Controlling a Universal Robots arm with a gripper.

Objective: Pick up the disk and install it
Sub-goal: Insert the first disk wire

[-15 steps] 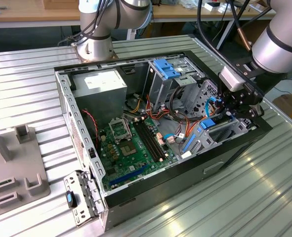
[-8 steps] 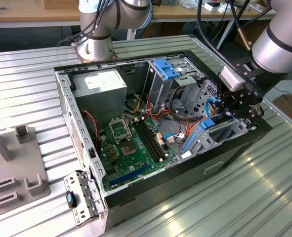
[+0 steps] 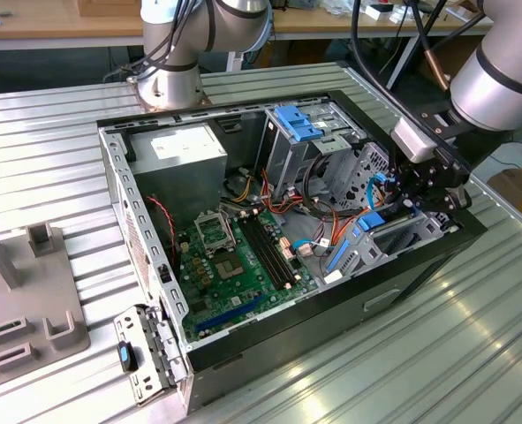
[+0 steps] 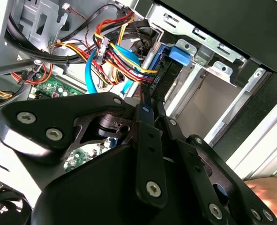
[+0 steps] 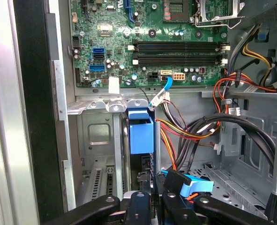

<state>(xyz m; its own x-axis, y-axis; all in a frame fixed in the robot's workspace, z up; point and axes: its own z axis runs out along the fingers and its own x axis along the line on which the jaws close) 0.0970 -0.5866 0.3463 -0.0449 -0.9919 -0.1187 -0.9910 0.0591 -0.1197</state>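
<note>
The disk standing on edge in the metal drive cage at a corner of the open computer case, my gripper clamped narrow on its black slab, coloured cable bundle just beside, green motherboard beyond.

In the exterior view, the open computer case lies mid-frame on the ridged table, with the motherboard on its floor at centre, the power supply behind it at upper left, and the disk in the drive bay at centre right, just below the gripper.
</note>
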